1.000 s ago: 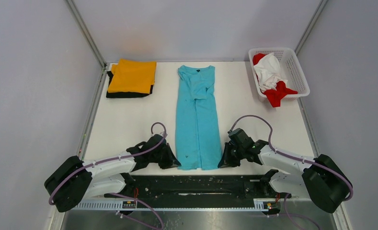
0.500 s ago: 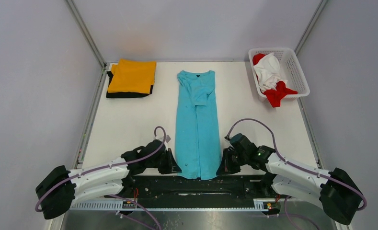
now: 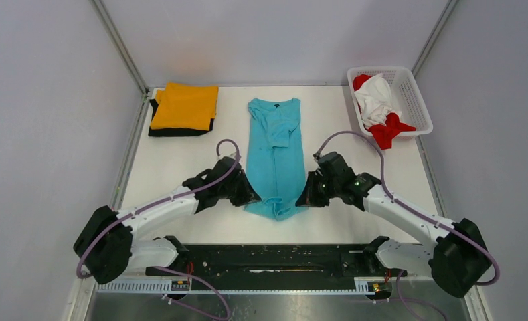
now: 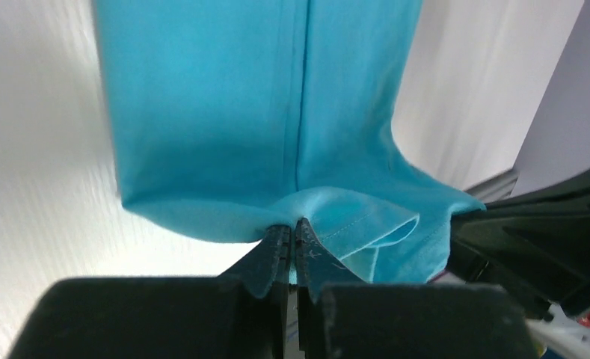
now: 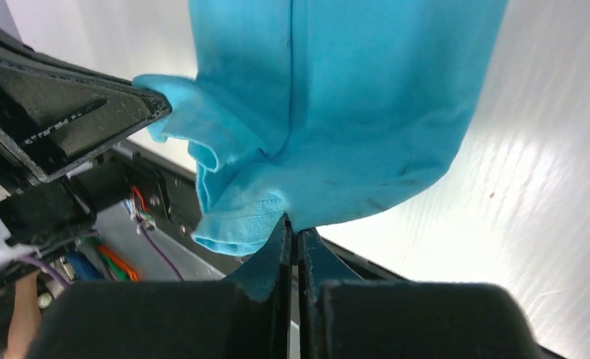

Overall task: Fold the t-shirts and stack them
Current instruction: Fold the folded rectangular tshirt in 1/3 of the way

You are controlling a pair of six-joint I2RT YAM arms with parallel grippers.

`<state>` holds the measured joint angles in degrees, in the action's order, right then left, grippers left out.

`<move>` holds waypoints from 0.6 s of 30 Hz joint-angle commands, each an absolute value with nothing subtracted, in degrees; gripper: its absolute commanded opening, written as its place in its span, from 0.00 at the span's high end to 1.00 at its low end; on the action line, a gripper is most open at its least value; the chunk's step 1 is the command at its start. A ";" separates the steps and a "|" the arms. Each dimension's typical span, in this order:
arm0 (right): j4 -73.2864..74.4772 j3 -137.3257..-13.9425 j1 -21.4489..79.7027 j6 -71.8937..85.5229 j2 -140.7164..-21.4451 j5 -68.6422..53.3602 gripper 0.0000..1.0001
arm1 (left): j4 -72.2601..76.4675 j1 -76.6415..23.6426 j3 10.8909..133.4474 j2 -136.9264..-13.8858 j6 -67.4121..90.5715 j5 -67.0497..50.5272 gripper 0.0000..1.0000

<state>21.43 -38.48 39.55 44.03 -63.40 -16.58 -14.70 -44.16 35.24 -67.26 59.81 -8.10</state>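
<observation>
A turquoise t-shirt [image 3: 275, 147], folded lengthwise into a narrow strip, lies in the middle of the table with its collar at the far end. My left gripper [image 3: 248, 196] is shut on the bottom hem's left corner [image 4: 329, 224]. The right gripper [image 3: 303, 197] is shut on the hem's right corner [image 5: 277, 202]. Both hold the hem lifted off the table, and it sags between them [image 3: 275, 208]. An orange t-shirt [image 3: 185, 105] lies folded on a folded black t-shirt [image 3: 174, 131] at the far left. A white t-shirt [image 3: 377, 98] and a red t-shirt [image 3: 387, 132] are crumpled in the basket.
The white lattice basket [image 3: 418, 100] stands at the far right corner, with red cloth hanging over its near rim. A black rail [image 3: 274, 261] runs along the table's near edge between the arm bases. Grey walls close in on both sides.
Both grippers have risen and moved away from the near edge, carrying the turquoise hem up and toward the collar. The right gripper stayed shut on the cloth during the last second.
</observation>
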 commanded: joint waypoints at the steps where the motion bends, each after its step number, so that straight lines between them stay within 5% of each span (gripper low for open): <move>1: 20.81 -46.43 34.48 40.54 -69.93 -14.89 1.00 | -14.86 -38.76 42.25 -72.78 57.46 -7.26 1.00; 18: 21.80 -70.12 22.73 35.64 -95.58 -16.89 1.00 | -18.85 -23.47 65.81 -96.38 47.84 -12.27 1.00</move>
<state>21.52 -65.65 24.45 37.32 -91.90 -15.77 -18.39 -24.67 60.14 -92.18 51.05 -9.65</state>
